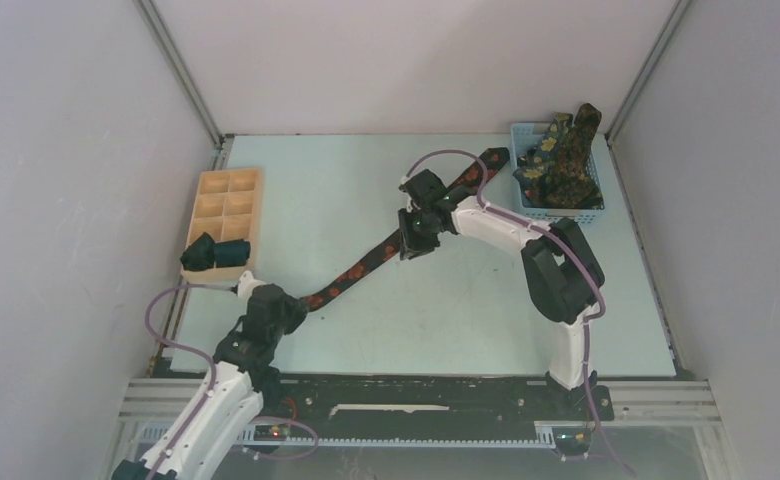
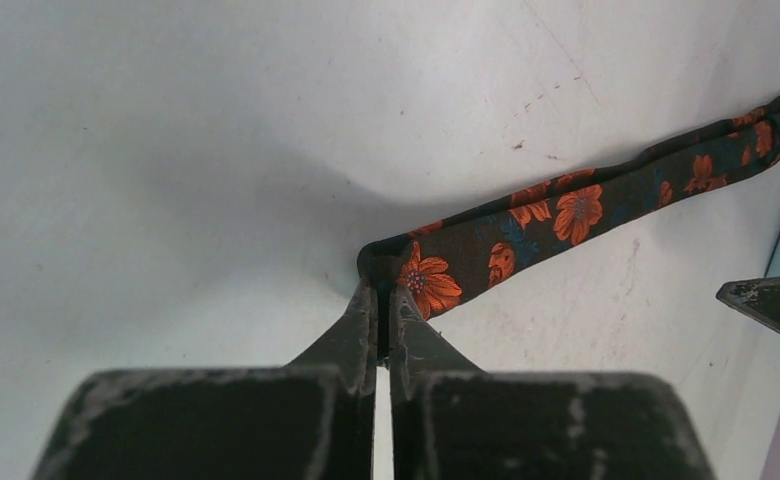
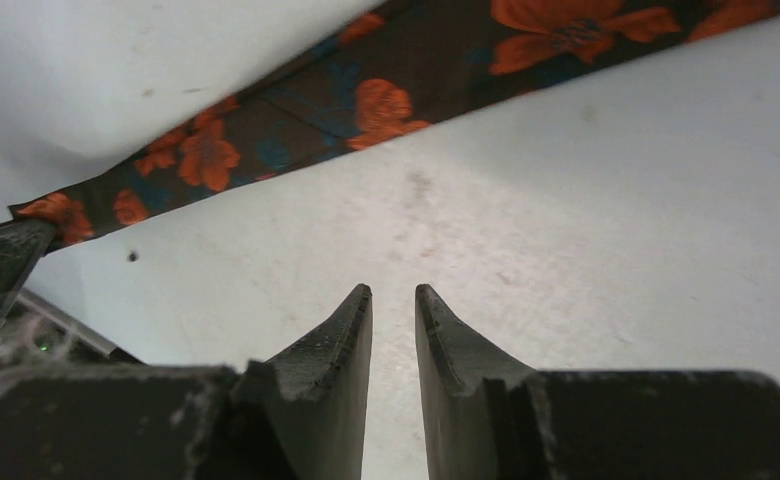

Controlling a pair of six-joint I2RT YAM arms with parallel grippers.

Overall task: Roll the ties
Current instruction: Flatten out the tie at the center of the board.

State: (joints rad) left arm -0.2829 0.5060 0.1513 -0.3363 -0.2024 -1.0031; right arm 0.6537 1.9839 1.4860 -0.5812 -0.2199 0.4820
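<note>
From above, the right arm's wrist covers the middle stretch of the black tie (image 1: 361, 265), and the left arm's wrist hides its own fingertips, so the grip cannot be read in that view. In the right wrist view the tie (image 3: 366, 100) is cut off at the upper right. In the left wrist view the very tip of the tie (image 2: 566, 210) disappears between the fingertips.

The left fingers (image 2: 351, 335) are pressed together, pinching the narrow end of the tie, which runs away from them to the right across the surface (image 1: 466, 320). The right fingers (image 3: 341, 330) stand slightly apart with nothing between them. Their tips point at bare surface, and the tie lies flat just beyond them, not touching.

The tie lies stretched in a diagonal, from the near left by the left arm to the far right, where its wide end stops just beside the blue basket (image 1: 588, 212).

The basket, at the far right corner, holds a heap of dark green ties (image 1: 564, 160) standing above its rim; how many cannot be counted. The wooden tray (image 1: 260, 200) at the far left holds two dark bundles (image 1: 214, 252) in its nearest compartments, their print too small to make out.
</note>
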